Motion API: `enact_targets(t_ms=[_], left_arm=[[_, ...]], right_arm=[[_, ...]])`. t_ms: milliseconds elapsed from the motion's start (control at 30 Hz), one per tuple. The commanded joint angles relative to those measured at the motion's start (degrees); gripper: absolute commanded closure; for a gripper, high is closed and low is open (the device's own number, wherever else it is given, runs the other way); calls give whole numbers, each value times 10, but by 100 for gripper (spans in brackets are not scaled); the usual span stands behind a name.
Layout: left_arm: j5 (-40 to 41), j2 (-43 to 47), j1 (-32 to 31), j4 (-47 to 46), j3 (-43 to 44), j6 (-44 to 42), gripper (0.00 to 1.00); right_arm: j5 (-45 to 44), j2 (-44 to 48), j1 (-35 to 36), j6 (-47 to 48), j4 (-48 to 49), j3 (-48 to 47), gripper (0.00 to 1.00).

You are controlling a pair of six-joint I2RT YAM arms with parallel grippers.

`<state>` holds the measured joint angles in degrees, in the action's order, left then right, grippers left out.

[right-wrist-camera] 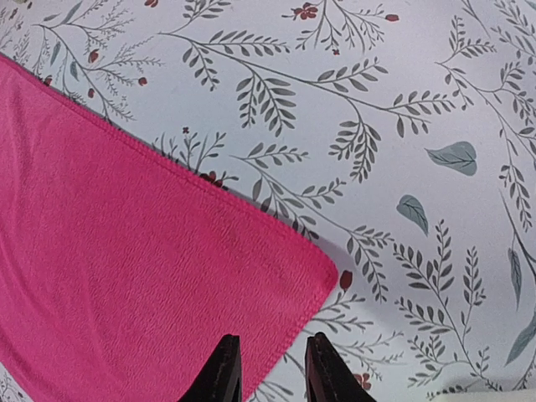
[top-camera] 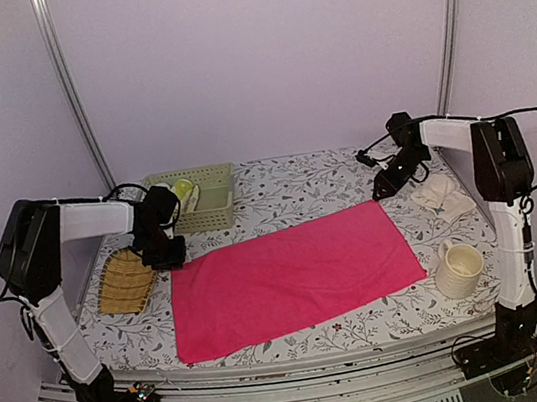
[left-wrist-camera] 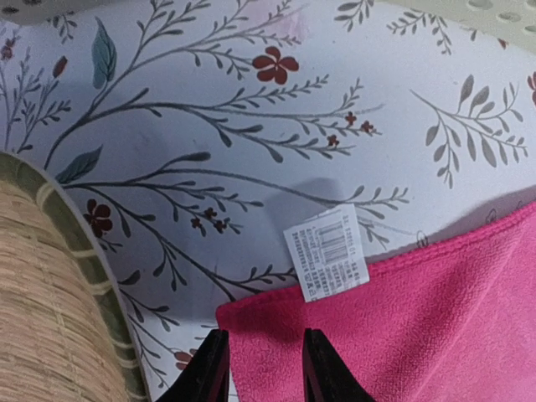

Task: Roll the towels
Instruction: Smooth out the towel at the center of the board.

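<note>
The bright pink towel [top-camera: 290, 279] lies spread flat across the middle of the table. My left gripper [top-camera: 167, 251] hovers at its far left corner. In the left wrist view that gripper [left-wrist-camera: 263, 343] is open, with the corner of the pink towel [left-wrist-camera: 402, 327] and its white tag [left-wrist-camera: 327, 251] lying flat just beyond the tips. My right gripper [top-camera: 385, 187] is over the far right corner. It [right-wrist-camera: 270, 347] is open too, the edge of the pink towel [right-wrist-camera: 126, 251] running between its fingers. The cream-white towel [top-camera: 443, 198] lies crumpled at the right.
A woven straw mat [top-camera: 124, 281] sits just left of my left gripper and fills the left edge of the left wrist view [left-wrist-camera: 42, 310]. A pale green basket [top-camera: 197, 196] stands at the back left. A cream mug [top-camera: 458, 270] stands near the pink towel's near right corner.
</note>
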<state>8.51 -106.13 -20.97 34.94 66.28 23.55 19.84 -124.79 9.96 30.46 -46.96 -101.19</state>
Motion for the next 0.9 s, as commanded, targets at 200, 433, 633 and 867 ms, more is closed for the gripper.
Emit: enact_targets(t_ms=[200, 433, 633, 867], left_arm=[[1, -17, 14, -32, 17, -25, 64], [8, -3, 15, -38, 12, -22, 64], [4, -3, 15, -46, -2, -19, 64], [-4, 3, 15, -49, -7, -22, 64]], right_arm=[[18, -85, -1, -41, -11, -49, 71], [-12, -80, -2, -66, 19, -43, 74], [-39, -82, -2, -83, 37, -57, 74], [-22, -124, 4, -77, 14, -76, 70]])
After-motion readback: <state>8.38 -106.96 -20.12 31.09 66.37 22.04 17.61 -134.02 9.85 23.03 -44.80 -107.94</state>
